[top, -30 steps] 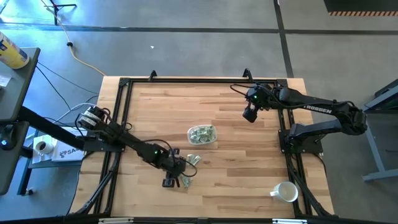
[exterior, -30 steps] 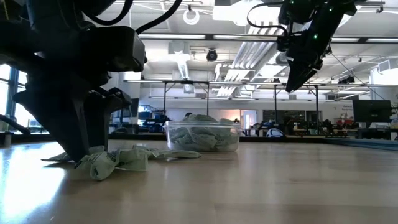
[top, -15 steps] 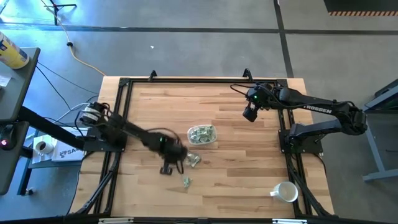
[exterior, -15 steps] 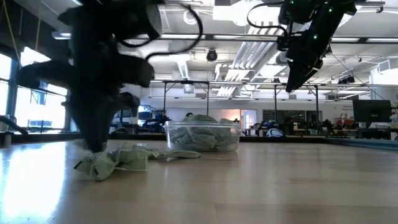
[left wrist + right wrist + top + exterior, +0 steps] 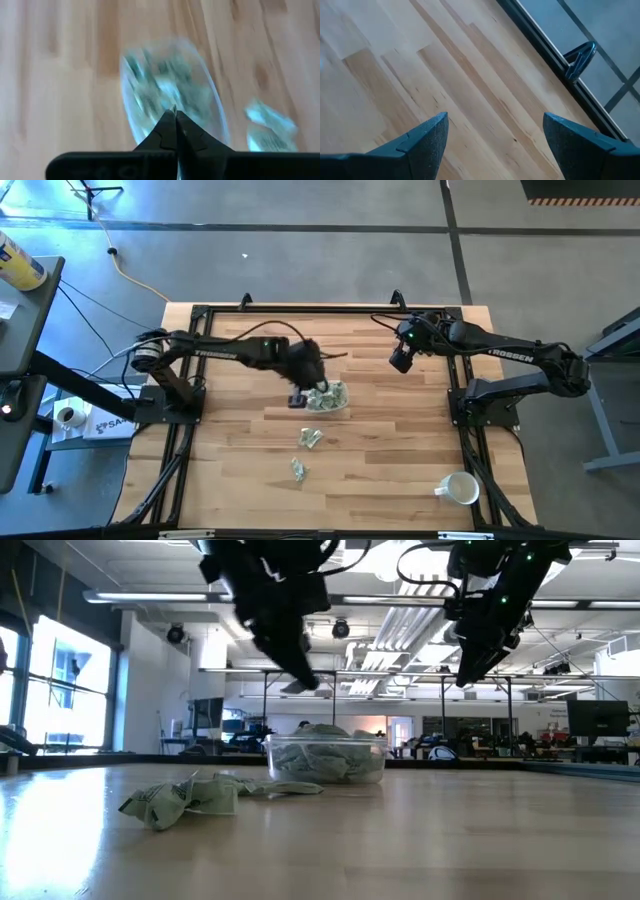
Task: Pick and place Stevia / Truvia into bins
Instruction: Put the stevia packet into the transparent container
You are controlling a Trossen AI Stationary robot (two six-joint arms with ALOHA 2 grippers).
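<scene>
**Thin paper packets, one bin, light pinches needed**

The left gripper [image 5: 299, 397] is hung just over the near-left edge of the bin [image 5: 337, 402], fingers pressed tight together with only a sliver of something pale seen at the tips in the left wrist view. Whether a packet is actually pinched there can't be told, it's too blurred. The clear bin sits mid-table and is already heaped with green and white Stevia / Truvia packets [image 5: 322, 758]. Two loose clumps are left out on the wood: one close in front of the bin [image 5: 312, 438], another further toward the front edge [image 5: 298, 471].

The right gripper [image 5: 401, 363] is parked high over the far right part of the table, fingers spread wide, nothing between them.

Handling-wise, these are judged to be featherlight, floppy and crumple-prone, so no real squeeze is called for. A crinkled raised edge is probably best taken, since a flat packet gives the fingertips nothing. Neighbours in a clump could be dragged along too. The bin looks light enough to be shoved if bumped.
</scene>
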